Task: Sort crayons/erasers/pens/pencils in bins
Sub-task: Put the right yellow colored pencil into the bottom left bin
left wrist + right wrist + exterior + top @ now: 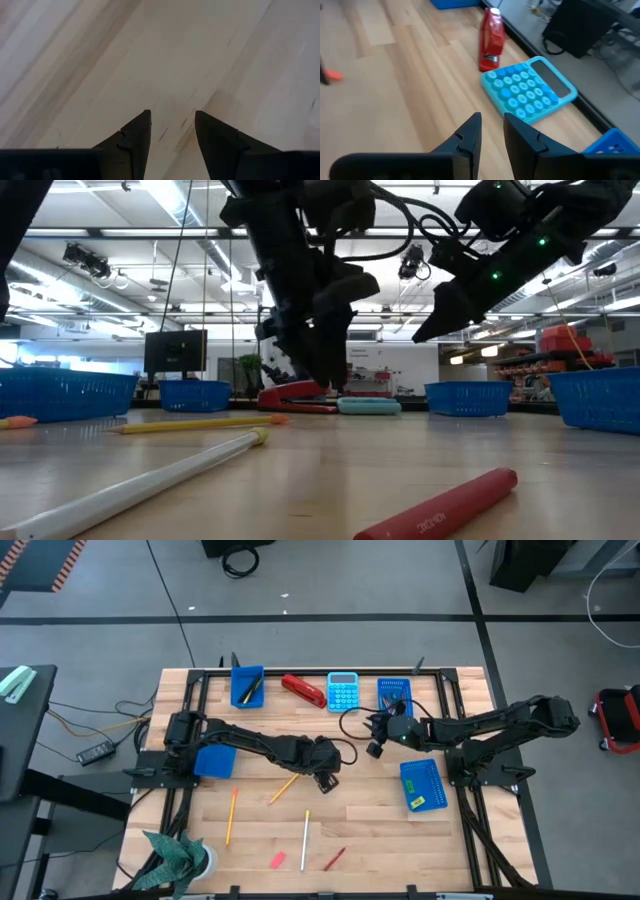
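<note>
Several pieces still lie loose on your bench [380,830], so by my reading the sort is only partly done. Nearest you in the low view lies a red crayon [437,505] with faint print on its side too small to read, then a white pencil [305,826] and two orange pencils [231,815]. Mid-bench your left gripper [324,780] hovers over bare wood, jaws apart and empty; your right gripper [376,748] hangs near the calculator [527,89], jaws narrowly apart, nothing between them. Of the bins, the right one [423,786] holds a green and a yellow piece, the far-left one [247,685] dark and yellow sticks. The stapler [491,39] bears a label you can't read.
</note>
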You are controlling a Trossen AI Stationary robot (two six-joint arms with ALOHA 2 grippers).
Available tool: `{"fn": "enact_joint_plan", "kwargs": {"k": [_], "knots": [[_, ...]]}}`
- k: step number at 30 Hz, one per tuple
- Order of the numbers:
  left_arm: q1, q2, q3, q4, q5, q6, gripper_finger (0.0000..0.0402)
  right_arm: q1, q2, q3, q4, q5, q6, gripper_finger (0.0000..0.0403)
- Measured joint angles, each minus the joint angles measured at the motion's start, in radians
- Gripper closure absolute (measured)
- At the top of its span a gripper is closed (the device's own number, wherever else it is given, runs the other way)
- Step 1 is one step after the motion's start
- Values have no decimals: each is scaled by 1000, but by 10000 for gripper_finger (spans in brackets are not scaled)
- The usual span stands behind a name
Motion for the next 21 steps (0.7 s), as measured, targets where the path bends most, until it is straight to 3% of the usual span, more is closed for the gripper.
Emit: {"fn": "enact_joint_plan", "kwargs": {"k": [6,13,21], "knots": [[5,0,0,-86,-4,-71,239,1,0,0,-4,-63,-7,315],[30,5,0,-232,65,-153,245,4,0,1,-5,-175,45,315],[61,21,0,-277,116,-134,269,34,0,1,-7,-192,52,315]]}}
